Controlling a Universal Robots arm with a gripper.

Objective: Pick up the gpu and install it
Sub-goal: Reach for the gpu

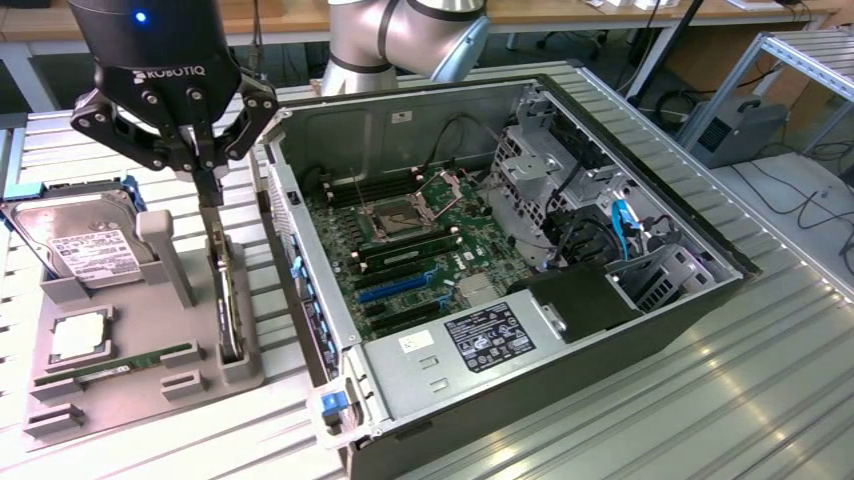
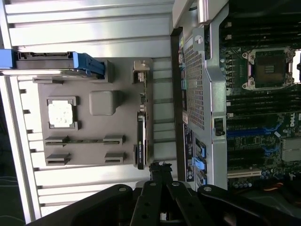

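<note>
The gpu (image 1: 227,290) stands on edge in a slot of the grey holder (image 1: 134,390), just outside the open computer case (image 1: 534,250). My gripper (image 1: 207,182) hangs directly over the card's far upper end, fingers shut together with nothing between them. The wrist view has the shut fingertips (image 2: 160,165) beside one end of the gpu (image 2: 140,139), slightly off toward the case. Whether they touch the card I cannot tell. The motherboard (image 1: 414,250) lies exposed inside the case, with blue and black expansion slots (image 1: 394,285).
On the holder (image 2: 94,155) are a hard drive (image 1: 74,245) in a blue frame, a CPU (image 1: 80,335) and a RAM stick (image 1: 114,368). The case wall (image 2: 202,94) rises close beside the gpu. Drive cages and cables (image 1: 587,210) fill the case's far side.
</note>
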